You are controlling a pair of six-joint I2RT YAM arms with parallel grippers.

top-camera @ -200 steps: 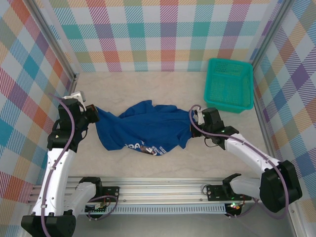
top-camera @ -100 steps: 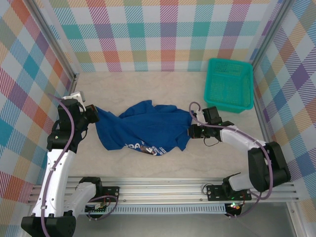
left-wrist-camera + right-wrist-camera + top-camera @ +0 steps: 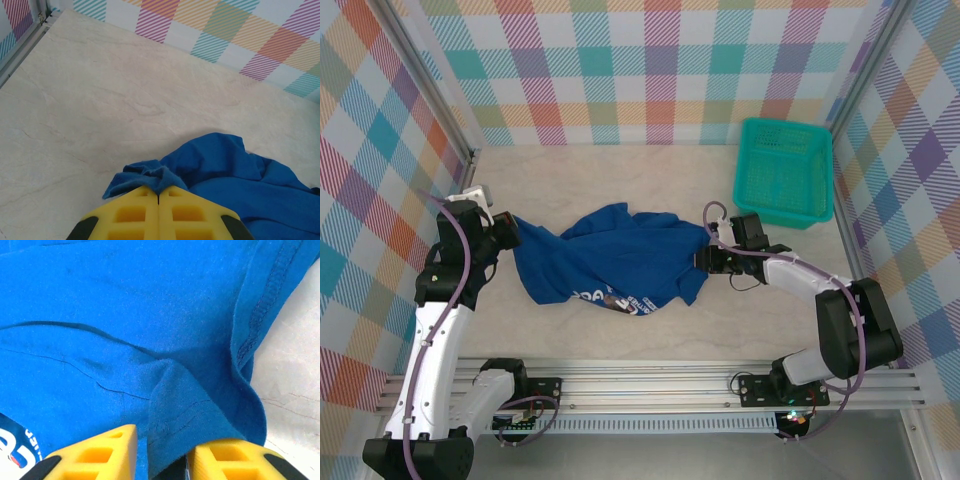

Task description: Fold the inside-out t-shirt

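Beige table (image 3: 620, 180); left hand (image 3: 158, 192) pinches t-shirt (image 3: 620, 255); right hand (image 3: 162, 452) ajar around it

The inside-out t-shirt (image 3: 620, 255) lies on the middle of the tabletop (image 3: 620, 180), stretched from 9 o'clock to 3 o'clock. The left gripper (image 3: 510, 228) sits at the shirt's 9 o'clock end, its tips clamped on a tuft of the cloth there, with bare tabletop beyond it toward 12 o'clock. The right gripper (image 3: 705, 260) sits at the shirt's 3 o'clock edge, a fold of hem lying between its parted fingers (image 3: 227, 457). The printed graphic (image 3: 615, 299) lies along the shirt's 6 o'clock edge. The basket (image 3: 786, 221) stands on the tabletop at 2 o'clock from the shirt, well apart from it, in the far right corner.
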